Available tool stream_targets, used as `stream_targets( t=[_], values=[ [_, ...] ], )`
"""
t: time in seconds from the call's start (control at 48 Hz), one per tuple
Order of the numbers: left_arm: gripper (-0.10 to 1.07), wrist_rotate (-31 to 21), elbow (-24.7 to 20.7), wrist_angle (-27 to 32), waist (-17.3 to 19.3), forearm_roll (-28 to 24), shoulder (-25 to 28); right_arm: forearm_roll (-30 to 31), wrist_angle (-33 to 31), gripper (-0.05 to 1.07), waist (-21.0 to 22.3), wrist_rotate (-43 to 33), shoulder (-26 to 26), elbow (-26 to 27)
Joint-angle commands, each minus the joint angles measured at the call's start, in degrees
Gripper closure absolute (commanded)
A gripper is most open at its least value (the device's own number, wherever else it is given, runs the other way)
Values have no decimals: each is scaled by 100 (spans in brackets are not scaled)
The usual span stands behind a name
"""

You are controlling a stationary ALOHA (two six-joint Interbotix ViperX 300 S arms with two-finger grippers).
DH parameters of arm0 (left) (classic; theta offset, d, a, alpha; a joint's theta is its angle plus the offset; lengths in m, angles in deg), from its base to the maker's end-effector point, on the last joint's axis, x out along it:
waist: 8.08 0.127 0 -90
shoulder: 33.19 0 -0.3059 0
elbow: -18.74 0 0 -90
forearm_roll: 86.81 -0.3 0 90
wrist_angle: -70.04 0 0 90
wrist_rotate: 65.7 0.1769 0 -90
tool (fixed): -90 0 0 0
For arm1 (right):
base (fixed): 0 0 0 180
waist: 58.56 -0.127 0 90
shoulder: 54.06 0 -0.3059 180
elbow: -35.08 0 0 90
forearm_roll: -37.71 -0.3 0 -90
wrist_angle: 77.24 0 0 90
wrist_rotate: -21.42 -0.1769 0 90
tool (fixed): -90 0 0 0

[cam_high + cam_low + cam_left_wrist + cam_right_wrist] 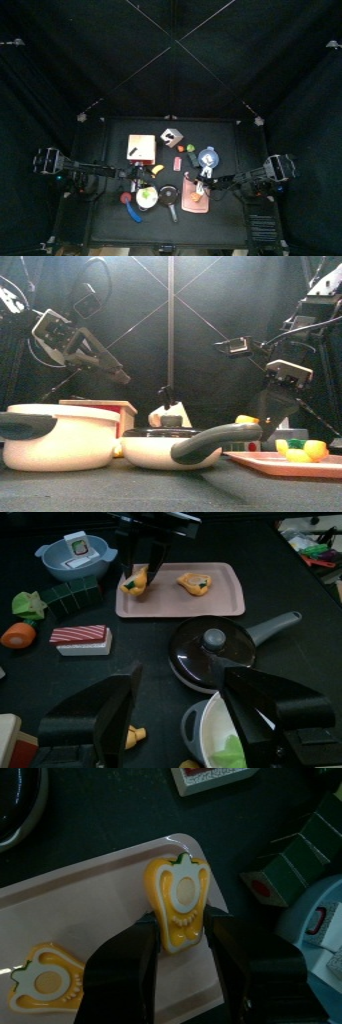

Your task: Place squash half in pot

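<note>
A yellow squash half [181, 893] is held cut side up above the pink tray [80, 888]. My right gripper [181, 920] has a jaw pressed on each side of it; this also shows in the left wrist view [139, 570]. A second squash half [44, 980] lies on the same tray [195, 583]. The pale pot [60, 438] with a dark handle stands at the front left, with something green inside [201, 732]. My left gripper [181, 717] hangs open and empty above the pot.
A cream pan with a black lid [214, 652] stands between pot and tray. A blue bowl [74, 557], dark green blocks [70, 594], a lettuce piece [27, 605], a carrot [16, 634] and a red-and-white slab [83, 636] lie behind. A wooden box [100, 411] stands at the back left.
</note>
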Motion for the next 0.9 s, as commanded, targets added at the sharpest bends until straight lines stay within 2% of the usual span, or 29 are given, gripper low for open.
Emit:
stream_targets(
  t=[0.0,0.229,0.521,0.729,0.875],
  values=[
    [6,-18,-53,-18,18,9,-18,35,0,48,0,0,-185,149],
    [6,-18,-18,-18,88,202,-132,44,0,48,-62,0,-193,413],
    [6,9,229,-255,483,1134,-519,185,132,48,-325,0,-53,1230],
    [6,26,668,-668,668,1670,-1046,457,563,48,-527,0,527,2074],
    [6,35,870,-686,677,1652,-1222,659,650,48,-589,0,1002,2637]
  ],
)
